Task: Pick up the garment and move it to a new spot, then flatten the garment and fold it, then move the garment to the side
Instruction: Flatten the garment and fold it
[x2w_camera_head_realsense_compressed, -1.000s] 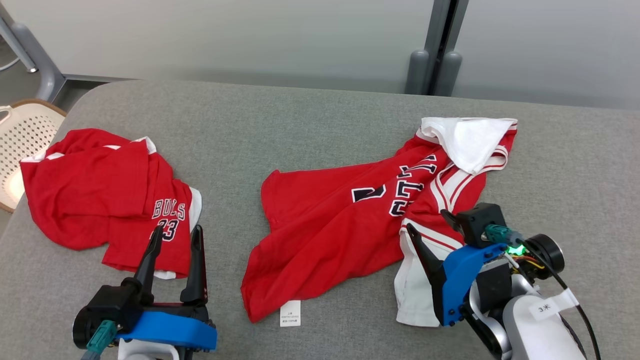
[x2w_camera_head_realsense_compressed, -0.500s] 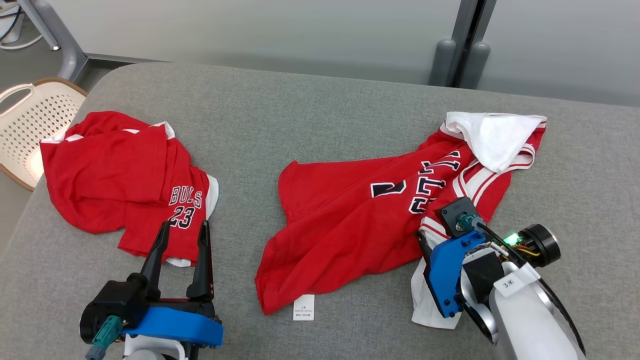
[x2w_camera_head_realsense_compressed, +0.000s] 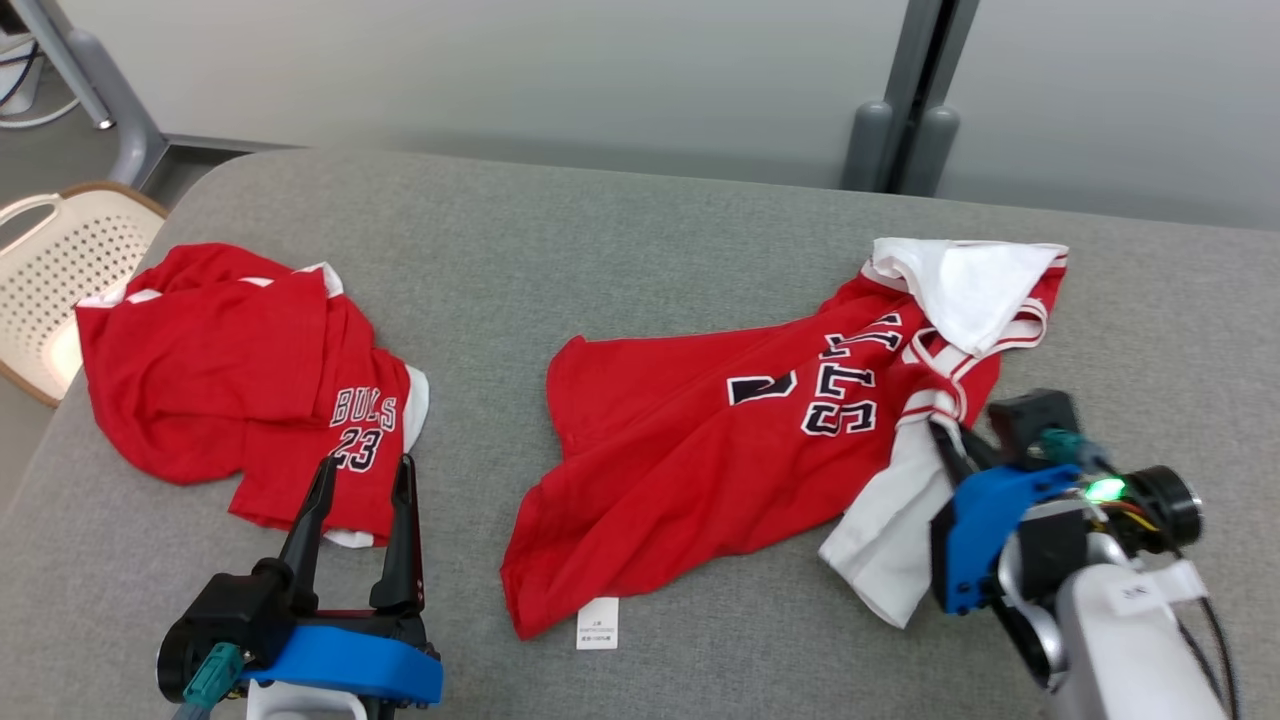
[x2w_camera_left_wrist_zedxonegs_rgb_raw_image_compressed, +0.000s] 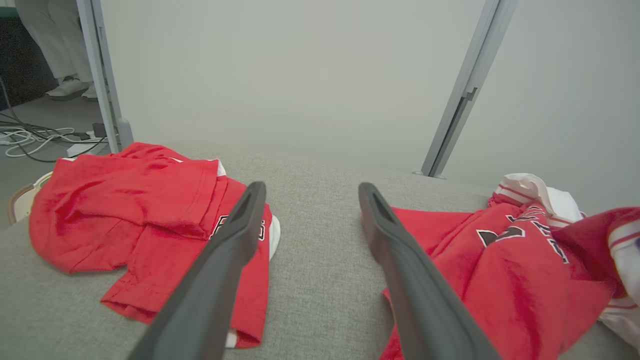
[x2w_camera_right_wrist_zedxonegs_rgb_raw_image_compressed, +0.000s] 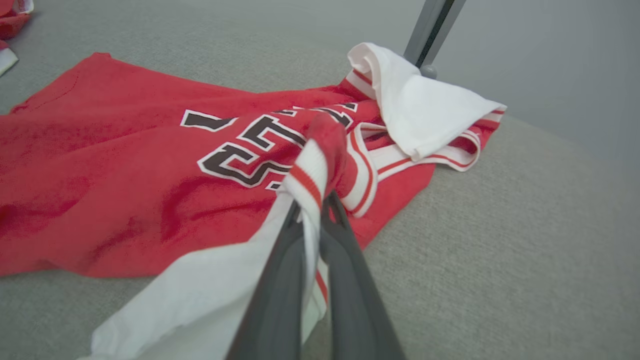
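- At the far left, a pale basket stands beside the grey padded surface. A loosely folded red piece lies near that edge.
- Our left gripper hovers by that piece's near hem, fingers spread wide and holding nothing.
- The garment, a red jersey, lies crumpled mid-surface, its white-trimmed shoulder pulled up toward the right.
- Our right gripper is pressed together on that striped trim, pinching a narrow bunch of it.
- We judge the main risk to be slippage: so small a bite on a bunched edge may give way under the jersey's weight.
- The trailing hem could also drag and tuck under, making flattening harder, and a leftward carry might snag the red piece.
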